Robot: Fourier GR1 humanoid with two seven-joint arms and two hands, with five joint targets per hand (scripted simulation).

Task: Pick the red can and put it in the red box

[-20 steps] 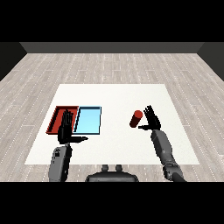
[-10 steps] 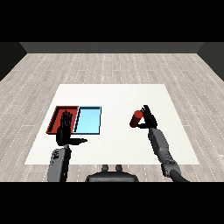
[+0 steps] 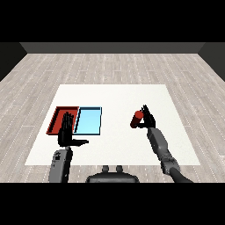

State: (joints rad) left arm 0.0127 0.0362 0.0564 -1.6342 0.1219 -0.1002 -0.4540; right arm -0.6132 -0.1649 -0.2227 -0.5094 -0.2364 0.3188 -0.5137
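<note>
**Right hand at the red can, well right of the trays**

I see the red can [image 3: 138, 118] upright on the white table [image 3: 118, 94], well right of the light blue tray [image 3: 88, 121]. My right hand [image 3: 148, 118] touches the can's right side; I think its fingers curl round it, though they partly hide. The red tray [image 3: 59, 117] lies just left of the blue one. My left hand [image 3: 67, 134] hovers at their near edge, fingers straight, thumb out.

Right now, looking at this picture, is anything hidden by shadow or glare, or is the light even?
In the head view the light is flat and even: no glare on the white table, and no strong shadows. The red can shows clearly beside the right hand; the left hand covers part of the red tray next to the light blue tray.
</note>
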